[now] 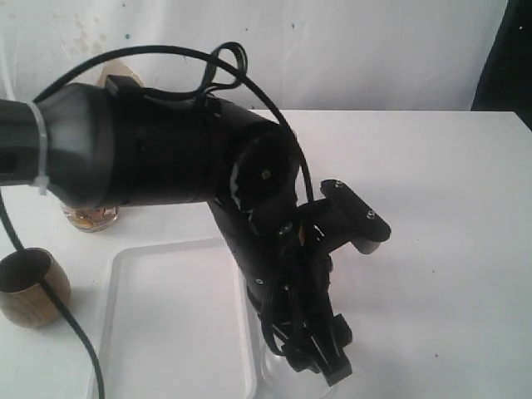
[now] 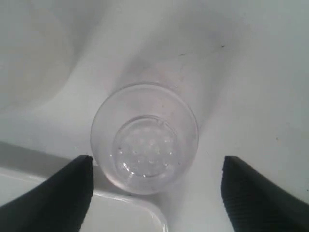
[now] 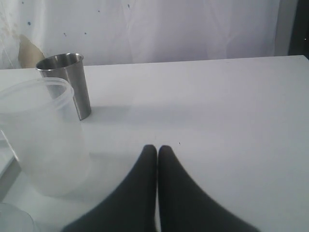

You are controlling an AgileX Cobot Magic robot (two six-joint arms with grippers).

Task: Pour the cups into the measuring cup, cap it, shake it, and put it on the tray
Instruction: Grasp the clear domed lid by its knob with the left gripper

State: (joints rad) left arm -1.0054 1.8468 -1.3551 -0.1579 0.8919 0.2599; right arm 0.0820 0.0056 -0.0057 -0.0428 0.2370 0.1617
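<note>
Left pincer (image 2: 157,163) is open, its two dark fingers spread wide on either side of the measuring cup (image 2: 145,137) and clear of its wall, gripping nothing. The cup is seen from straight above, upright with its mouth facing the camera. It is see-through, and small beads or dimples show at the bottom. The side markings can't be read from this angle. It stands on the white surface (image 3: 231,121), just outside a rounded corner of the tray (image 1: 166,332). Whether it touches the rim can't be told.

In the exterior view the left arm fills the middle, bent down, with its pincer low at the frame's lower edge over the clear cup, just right of the tray. The wooden cup (image 1: 32,291) stands upright on the surface left of the tray, apart from it. A black cable (image 1: 79,328) runs across in front of it. A sliver of another vessel shows under the arm behind the tray, too hidden to identify.

Right pincer (image 3: 157,150) is closed, fingers pressed together, empty, well up over bare surface. Ahead of it stands the frosted container (image 3: 41,140), upright. The steel tumbler (image 3: 67,82) stands upright just behind it, further toward the wall. A bit of clear rim shows at the corner of the right wrist view, near the frosted container.
</note>
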